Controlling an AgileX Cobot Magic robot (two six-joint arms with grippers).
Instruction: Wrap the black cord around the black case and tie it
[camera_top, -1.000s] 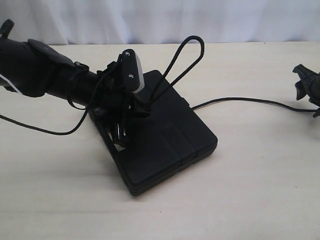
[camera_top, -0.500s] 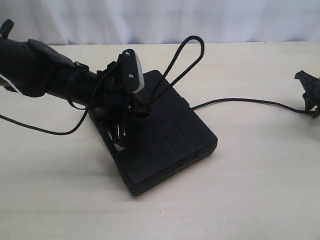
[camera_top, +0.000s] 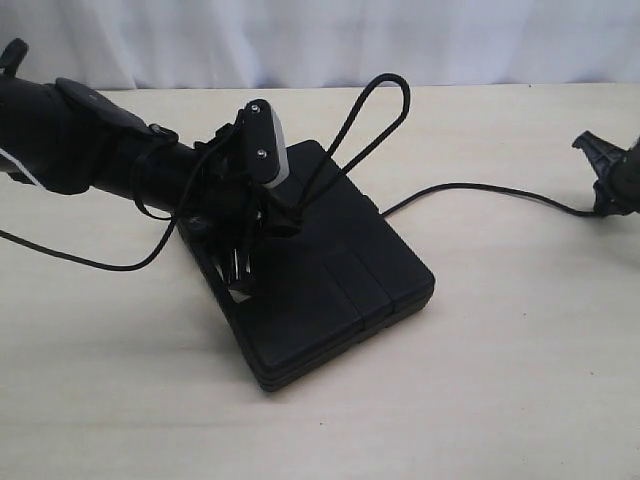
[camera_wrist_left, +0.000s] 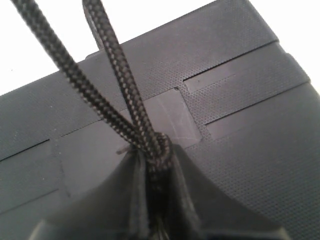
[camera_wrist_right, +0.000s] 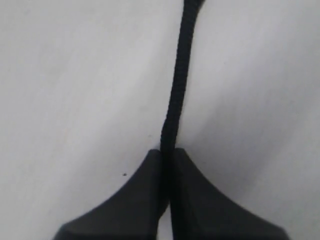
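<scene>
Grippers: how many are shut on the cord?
2. The left gripper pinches the cord, doubled, over the case; the right gripper pinches a single strand, away from the case on the exterior view's right.

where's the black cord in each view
Exterior view: black cord loops up from the left gripper over the black case, then runs across the table to the right gripper.
Left wrist view: two strands meet in the shut fingers, over the case.
Right wrist view: one strand pinched over the table.
Shared landmark: the case, in the exterior and left wrist views only.
</scene>
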